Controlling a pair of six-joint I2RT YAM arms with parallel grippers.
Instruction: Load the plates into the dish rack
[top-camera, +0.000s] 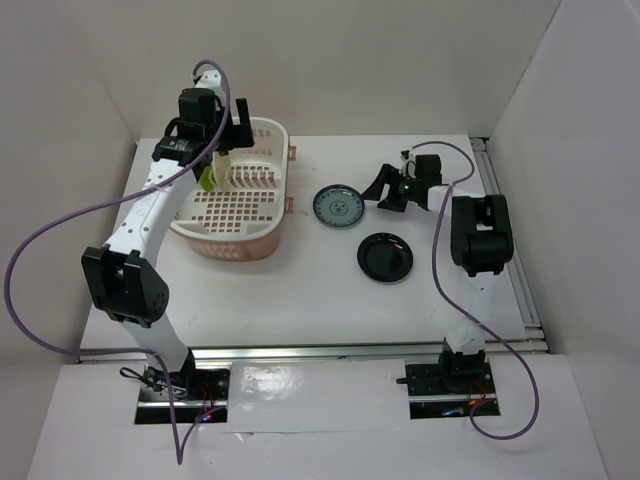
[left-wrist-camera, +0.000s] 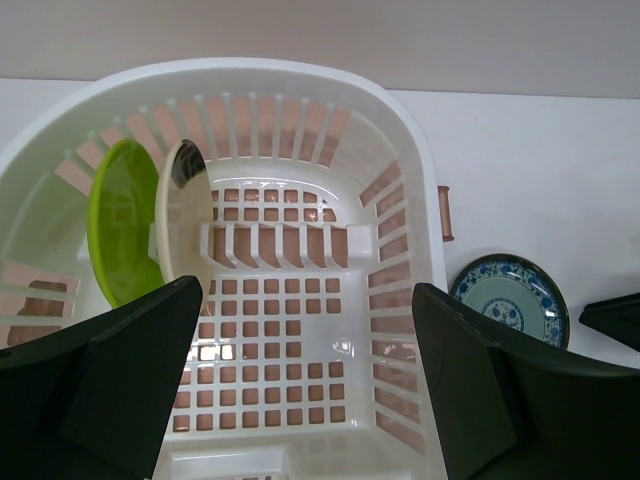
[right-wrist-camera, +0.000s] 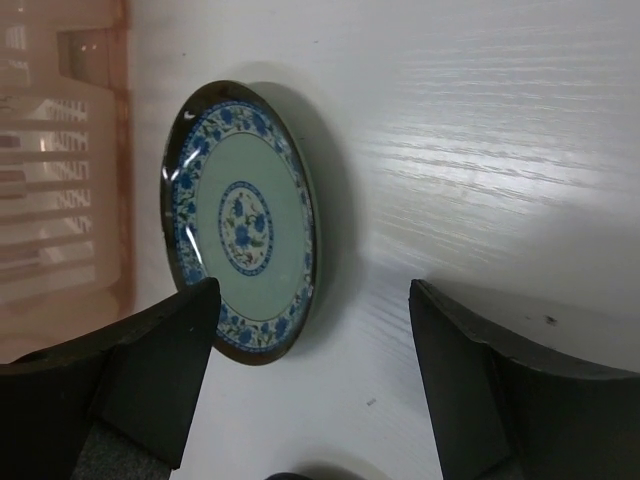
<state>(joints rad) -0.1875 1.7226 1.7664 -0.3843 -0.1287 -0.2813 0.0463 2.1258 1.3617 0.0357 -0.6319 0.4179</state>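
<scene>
The pale pink dish rack (top-camera: 232, 244) stands at the left of the table. A lime green plate (left-wrist-camera: 125, 220) and a cream plate (left-wrist-camera: 186, 215) stand upright among its prongs at the left end. My left gripper (left-wrist-camera: 305, 290) hangs open over the rack's lattice floor (left-wrist-camera: 270, 340), holding nothing. The blue-patterned plate (top-camera: 338, 206) lies flat just right of the rack, and the glossy black plate (top-camera: 385, 256) lies nearer the front. My right gripper (right-wrist-camera: 312, 290) is open low beside the blue-patterned plate (right-wrist-camera: 245, 225), its left finger (right-wrist-camera: 150, 360) at the plate's rim.
White walls enclose the table on the left, back and right. A metal rail (top-camera: 510, 250) runs along the right edge and another along the near edge. Purple cables (top-camera: 40, 250) loop off both arms. The rack's side wall (right-wrist-camera: 60, 180) is close to the blue-patterned plate.
</scene>
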